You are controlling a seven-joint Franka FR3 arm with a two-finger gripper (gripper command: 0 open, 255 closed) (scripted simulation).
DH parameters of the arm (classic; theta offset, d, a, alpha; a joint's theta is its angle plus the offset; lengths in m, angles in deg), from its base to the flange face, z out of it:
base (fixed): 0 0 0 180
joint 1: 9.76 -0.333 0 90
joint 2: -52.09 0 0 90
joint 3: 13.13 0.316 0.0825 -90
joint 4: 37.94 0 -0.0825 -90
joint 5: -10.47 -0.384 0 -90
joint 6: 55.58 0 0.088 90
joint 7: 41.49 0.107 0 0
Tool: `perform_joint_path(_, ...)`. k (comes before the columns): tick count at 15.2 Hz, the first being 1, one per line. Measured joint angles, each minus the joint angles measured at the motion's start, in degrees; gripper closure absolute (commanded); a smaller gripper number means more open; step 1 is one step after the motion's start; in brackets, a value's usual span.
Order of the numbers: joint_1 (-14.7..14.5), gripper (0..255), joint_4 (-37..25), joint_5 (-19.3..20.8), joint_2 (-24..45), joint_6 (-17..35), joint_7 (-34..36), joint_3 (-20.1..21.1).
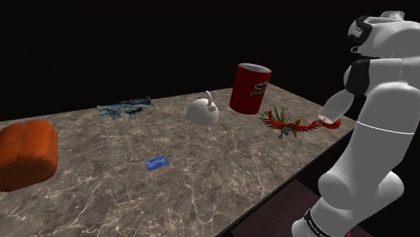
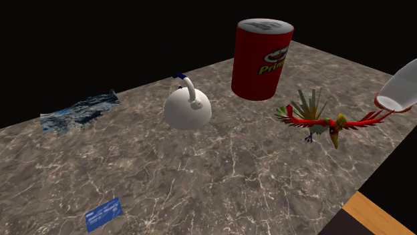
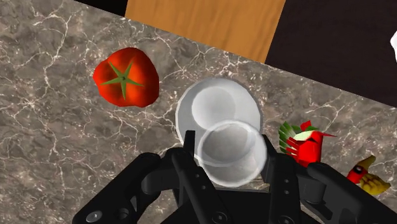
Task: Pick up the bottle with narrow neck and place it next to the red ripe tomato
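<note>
In the wrist view my gripper [image 3: 229,151] is shut on a white, partly see-through round bottle [image 3: 219,108], seen from above. One black finger [image 3: 188,153] presses each side of it. The bottle hangs over the marbled table [image 3: 51,127], near the table's edge. A red tomato [image 3: 126,76] with a green star-shaped stalk lies on the table a short way beside the bottle, apart from it. My white arm [image 1: 377,134] stands at the shoulder view's right, and one link [image 2: 401,90] enters at the second exterior view's right.
A red and green bird toy [image 3: 304,143] [image 1: 288,123] [image 2: 327,123] stands on the bottle's other side. Also on the table [image 1: 202,175] are a red crisp can [image 1: 250,88], a white round curved-neck vessel [image 1: 203,110], a blue card [image 1: 155,162], an orange lump [image 1: 25,155] and a crumpled blue thing [image 1: 124,107]. Wood floor [image 3: 203,25] lies beyond the edge.
</note>
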Motion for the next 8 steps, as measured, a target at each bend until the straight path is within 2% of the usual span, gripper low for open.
perform_joint_path(8, -3.0, 255, 9.8, 2.5, -3.2, 7.5, 1.3, 0.0)
